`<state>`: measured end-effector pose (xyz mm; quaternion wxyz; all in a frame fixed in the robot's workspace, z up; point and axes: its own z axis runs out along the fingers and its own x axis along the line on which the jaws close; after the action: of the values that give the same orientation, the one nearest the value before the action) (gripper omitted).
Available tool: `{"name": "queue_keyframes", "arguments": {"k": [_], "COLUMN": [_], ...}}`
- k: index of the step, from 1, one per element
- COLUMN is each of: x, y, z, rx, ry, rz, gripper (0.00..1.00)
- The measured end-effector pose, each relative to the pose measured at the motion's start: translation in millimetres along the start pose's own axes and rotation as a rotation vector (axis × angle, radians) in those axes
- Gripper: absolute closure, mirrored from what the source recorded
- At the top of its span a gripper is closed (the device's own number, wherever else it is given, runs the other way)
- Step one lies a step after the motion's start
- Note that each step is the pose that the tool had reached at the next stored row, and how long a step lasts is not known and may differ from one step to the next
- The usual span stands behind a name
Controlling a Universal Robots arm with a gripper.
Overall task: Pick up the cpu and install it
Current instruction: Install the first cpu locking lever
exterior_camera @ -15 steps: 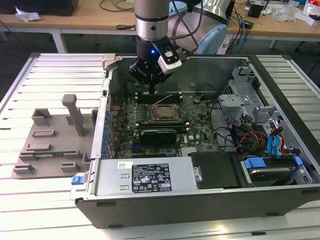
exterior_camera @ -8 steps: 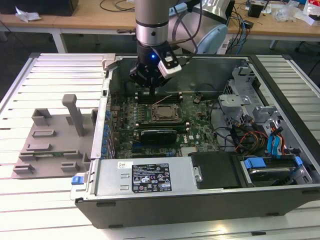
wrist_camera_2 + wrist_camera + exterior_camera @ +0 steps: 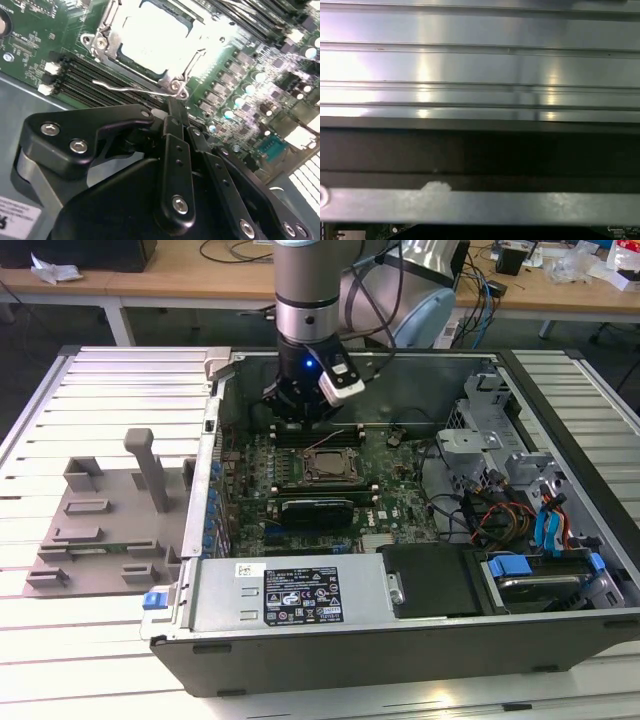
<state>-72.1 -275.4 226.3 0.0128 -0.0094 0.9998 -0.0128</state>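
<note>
Gripper [image 3: 176, 107] fingers closed, empty, just above motherboard [image 3: 240, 75] beside socket [image 3: 150, 40]; cpu [image 3: 155, 35] seated. PSU label [image 3: 301, 597] unreadable.

Matt black plastic-looking hand [image 3: 172, 117] with shiny metal screws, glossy green motherboard [image 3: 240, 75], bright bare-metal socket frame [image 3: 150, 45], brushed ribbed aluminium worktop [image 3: 110, 380], dull grey metal computer case [image 3: 400, 630], smooth grey plastic fixture [image 3: 105, 525]
</note>
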Motion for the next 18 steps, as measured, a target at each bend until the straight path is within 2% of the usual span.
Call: {"name": "queue_keyframes", "arguments": {"k": [4, 8, 10, 13, 18], "x": [-12.6, -19.1, -22.9, -32.8, -39.7], "y": [0.1, 0.3, 0.3, 0.2, 0.2], "z": [2.8, 5.3, 8.2, 12.8, 16.5], "rx": [0.0006, 0.0005, 0.0005, 0.0005, 0.0005], "ry": [0.0005, 0.0007, 0.0003, 0.0003, 0.0003], "rz": [0.0, -0.001, -0.014, -0.017, -0.017], "gripper": [0.89, 0.89, 0.89, 0.89, 0.89]}}
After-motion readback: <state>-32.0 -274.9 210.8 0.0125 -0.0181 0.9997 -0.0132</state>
